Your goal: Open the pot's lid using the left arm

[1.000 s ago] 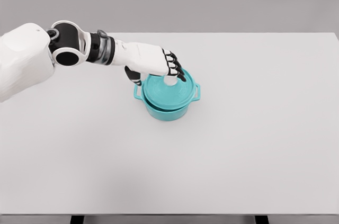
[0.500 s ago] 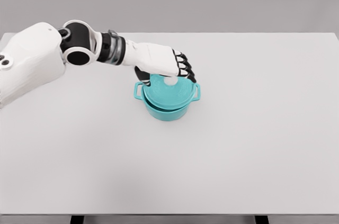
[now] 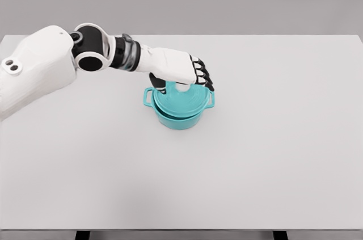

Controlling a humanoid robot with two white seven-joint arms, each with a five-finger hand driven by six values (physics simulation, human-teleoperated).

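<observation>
Teal enamel, by the look of it: pot (image 3: 179, 116) near the middle of the white desk (image 3: 272, 138), a little left and toward the far half, lid (image 3: 180, 101) on top and sitting slightly tilted rather than flush. Two small loop handles, one at the left rim and one at the right. Probably rigid and fairly heavy for its size, with a smooth, slippery glaze; lid likely loose on the rim and prone to sliding or clanking if dragged sideways. Best place to take hold: the pale knob (image 3: 182, 87) at the centre of the lid, pinched from above and lifted straight up. Rim of the lid a poor choice, too thin and slick.

Left arm reaching in from the left, stretched out across the far part of the desk, forearm roughly level, wrist bent slightly down. Left robot hand (image 3: 182, 73) directly over the lid, palm down, dark fingers (image 3: 203, 78) curled down over the far right side of the knob, thumb (image 3: 157, 83) dropping at the left side. Still open around the knob, judging by the pale stub showing just beneath the palm, though actual contact partly hidden by the hand itself. Right arm not visible anywhere.
</observation>
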